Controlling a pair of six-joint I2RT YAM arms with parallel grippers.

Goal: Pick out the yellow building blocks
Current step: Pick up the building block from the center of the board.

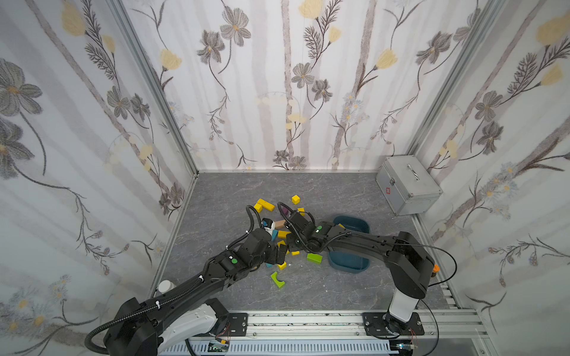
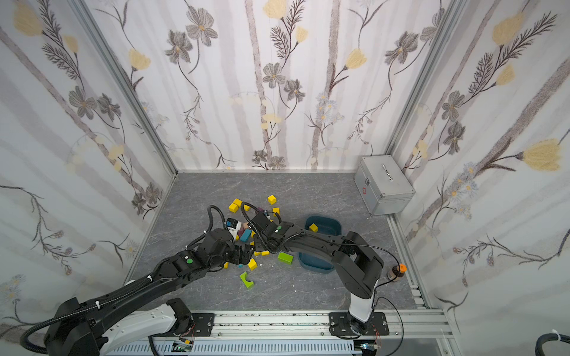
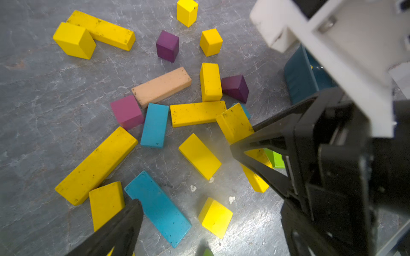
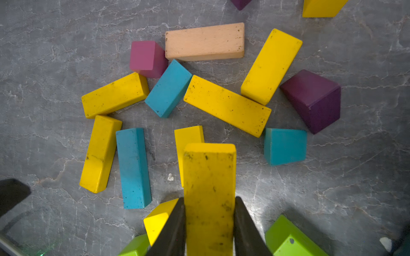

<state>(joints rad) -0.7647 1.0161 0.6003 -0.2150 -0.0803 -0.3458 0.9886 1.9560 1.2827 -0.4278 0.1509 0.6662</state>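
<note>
Right gripper (image 4: 209,199) is clamped on a long yellow painted-wood bar (image 4: 209,177), matte and scuffed, raised off the pile. That looks like the pick made, so the next move calls for carrying it back to the dark teal plastic tub (image 1: 364,226) under its own forearm. Left gripper (image 1: 279,251) hangs alongside, jaws wide, empty. Ahead of the fingers, more yellow building blocks (image 4: 226,105) lie flat among blue, purple and peach pieces.

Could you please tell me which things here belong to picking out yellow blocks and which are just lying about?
Job: yellow building blocks; the yellow bar held in the right tool; the teal bin, one yellow cube inside.
Lying about: peach bar; blue blocks; purple blocks; lime green blocks; metal case.
</note>
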